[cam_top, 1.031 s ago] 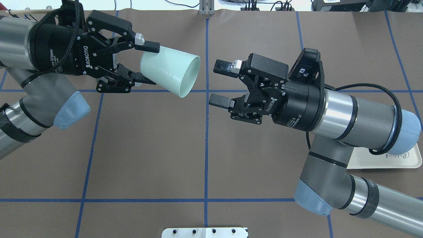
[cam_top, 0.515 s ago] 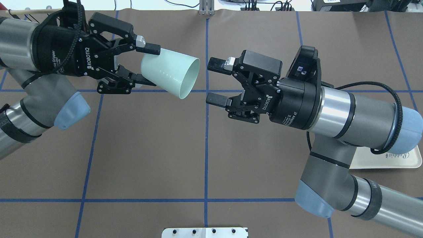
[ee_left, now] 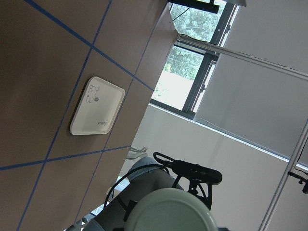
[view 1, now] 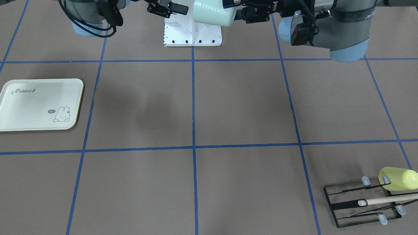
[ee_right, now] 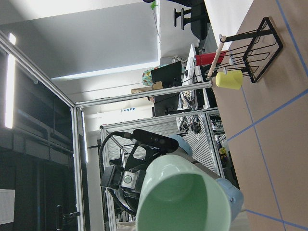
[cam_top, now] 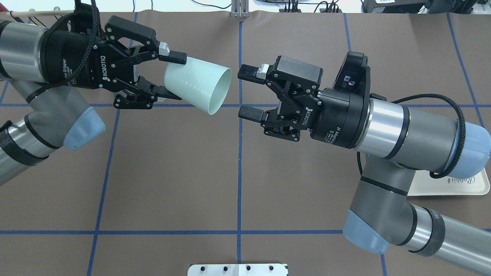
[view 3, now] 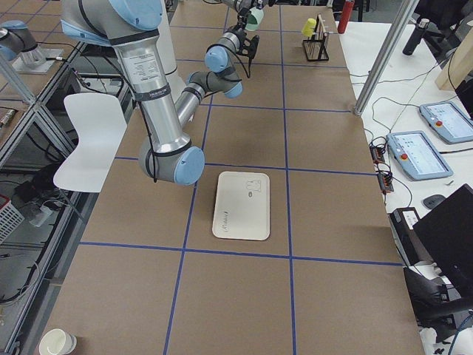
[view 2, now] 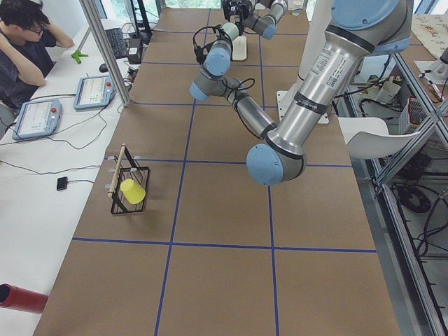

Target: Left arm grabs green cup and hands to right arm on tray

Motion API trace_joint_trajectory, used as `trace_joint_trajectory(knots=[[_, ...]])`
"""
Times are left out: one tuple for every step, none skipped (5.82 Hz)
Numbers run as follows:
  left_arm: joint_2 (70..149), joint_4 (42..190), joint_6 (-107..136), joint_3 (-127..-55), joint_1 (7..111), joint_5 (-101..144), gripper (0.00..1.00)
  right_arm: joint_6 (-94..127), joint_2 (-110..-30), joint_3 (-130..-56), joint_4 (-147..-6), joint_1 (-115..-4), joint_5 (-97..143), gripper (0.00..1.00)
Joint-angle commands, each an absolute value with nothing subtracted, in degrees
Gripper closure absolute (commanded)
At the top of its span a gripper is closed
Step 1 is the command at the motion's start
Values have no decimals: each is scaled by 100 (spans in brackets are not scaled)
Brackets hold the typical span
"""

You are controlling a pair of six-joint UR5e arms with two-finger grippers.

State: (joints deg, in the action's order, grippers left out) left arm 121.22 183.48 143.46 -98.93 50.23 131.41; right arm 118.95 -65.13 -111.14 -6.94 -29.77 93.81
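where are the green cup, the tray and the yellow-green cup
green cup [cam_top: 195, 86]: overhead exterior view, middle of its side wall
tray [view 1: 32, 106]: exterior front-facing view, bare middle of its floor
yellow-green cup [view 1: 401, 178]: exterior front-facing view, middle of its side

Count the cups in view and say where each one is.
3. The green cup is held aloft in the left gripper; a yellow-green cup sits on the black wire rack; what looks like a paper cup stands at the table end on the robot's right.

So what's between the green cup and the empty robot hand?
Nothing. The overhead view shows bare air between the green cup and the open right gripper, just table underneath.
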Motion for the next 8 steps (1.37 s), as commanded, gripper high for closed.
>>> trace_joint_trajectory(knots=[[12103, 18343, 14326, -9870, 5010, 13140, 100, 11935, -6513, -11231, -903, -2988, 9360, 6], [12103, 18343, 14326, -9827, 5010, 13140, 100, 11936, -6513, -11424, -1218, -2980, 9360, 6], [12085, 18343, 14317, -9800, 5010, 13148, 100, 11944, -6513, -11478, -1300, -2988, 9360, 6], [12094, 18334, 14326, -9800, 5010, 13148, 100, 11962, -6513, -11470, -1388, -2971, 9212, 6], [12129, 18334, 14326, -9826, 5001, 13140, 100, 11962, -6495, -11470, -1450, -2962, 9167, 7], [12146, 18334, 14326, -9817, 4975, 13140, 100, 11962, -6373, -11391, -1494, -2945, 9045, 16], [12155, 18325, 14326, -9817, 4905, 13131, 100, 11971, -6250, -11356, -1590, -2944, 9035, 16], [12147, 18325, 14326, -9809, 4887, 13140, 100, 11997, -6249, -11364, -1582, -2944, 9035, 16]])
